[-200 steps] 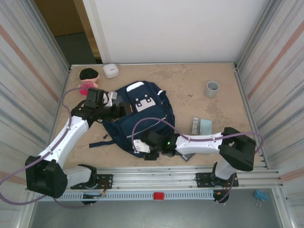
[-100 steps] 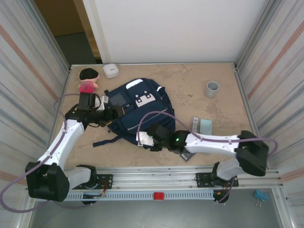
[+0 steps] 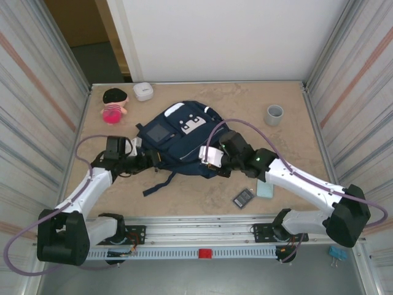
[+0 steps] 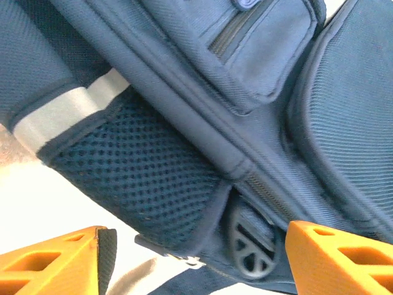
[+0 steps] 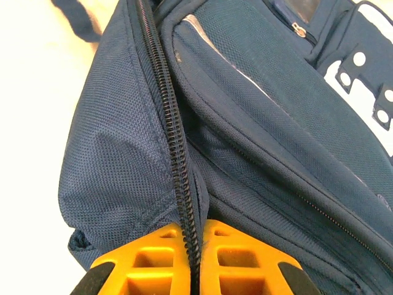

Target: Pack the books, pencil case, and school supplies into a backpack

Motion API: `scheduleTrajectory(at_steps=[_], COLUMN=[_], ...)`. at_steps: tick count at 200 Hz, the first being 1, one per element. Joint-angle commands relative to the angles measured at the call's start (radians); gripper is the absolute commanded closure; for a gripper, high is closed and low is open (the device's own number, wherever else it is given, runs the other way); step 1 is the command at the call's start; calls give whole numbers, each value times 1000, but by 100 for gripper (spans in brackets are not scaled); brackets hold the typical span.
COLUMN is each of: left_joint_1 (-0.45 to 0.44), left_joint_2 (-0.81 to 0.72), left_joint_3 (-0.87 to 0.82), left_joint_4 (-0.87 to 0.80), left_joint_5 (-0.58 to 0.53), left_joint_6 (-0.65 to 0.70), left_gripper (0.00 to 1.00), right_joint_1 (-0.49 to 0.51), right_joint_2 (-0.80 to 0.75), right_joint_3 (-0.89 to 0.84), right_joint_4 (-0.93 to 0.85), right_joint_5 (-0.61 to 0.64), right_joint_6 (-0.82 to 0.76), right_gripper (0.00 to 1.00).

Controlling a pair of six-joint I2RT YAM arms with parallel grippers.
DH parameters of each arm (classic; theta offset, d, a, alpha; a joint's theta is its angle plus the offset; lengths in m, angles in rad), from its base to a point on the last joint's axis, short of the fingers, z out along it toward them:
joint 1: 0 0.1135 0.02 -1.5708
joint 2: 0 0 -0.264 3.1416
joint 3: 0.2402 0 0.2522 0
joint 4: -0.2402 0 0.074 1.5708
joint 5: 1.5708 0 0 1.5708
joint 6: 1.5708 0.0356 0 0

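Backpack (image 3: 178, 150) shows white dotted patch (image 5: 363, 98); right pincer (image 5: 195, 239) clamps zipper (image 5: 171, 123).

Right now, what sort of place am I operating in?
Probably a robot test cell rather than a real classroom: a small table boxed in by corrugated metal walls, an aluminium mounting rail along the near edge, and staged props such as the backpack, a doll and a grey cup.

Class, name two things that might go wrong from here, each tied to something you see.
1. The right hand pinches the backpack along its zipper; a pull may slip off the teeth or drag the backpack.
2. The left hand stands open beside the mesh pocket, gripping nothing, so the backpack may slide instead of opening.
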Motion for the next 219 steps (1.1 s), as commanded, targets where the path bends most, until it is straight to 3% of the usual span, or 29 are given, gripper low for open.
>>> scheduleTrajectory(at_steps=[1, 35, 62, 94, 145, 201, 219], left_joint_1=[6, 0, -56, -89, -172, -183, -186], left_joint_2=[-60, -148, -226, -293, -266, -111, -98], left_joint_3=[-66, -175, -232, -327, -374, -357, -342], left_joint_4=[178, 329, 348, 474, 595, 775, 797], left_joint_5=[28, 55, -15, -25, -128, -72, -39], left_joint_6=[14, 60, 162, 140, 201, 314, 350], left_gripper=[27, 29, 32, 33, 34, 53, 68], right_joint_1=[-52, -105, -148, -193, -217, -223, -223], right_joint_2=[-46, -38, -16, 13, 19, 14, 11], right_joint_3=[76, 107, 135, 168, 196, 203, 199], right_joint_4=[8, 8, 17, 15, 15, 18, 25], right_joint_5=[-51, -98, -139, -193, -260, -276, -267], right_joint_6=[-12, 3, 37, 63, 71, 93, 100], right_gripper=[100, 100, 100, 100, 100, 100, 100])
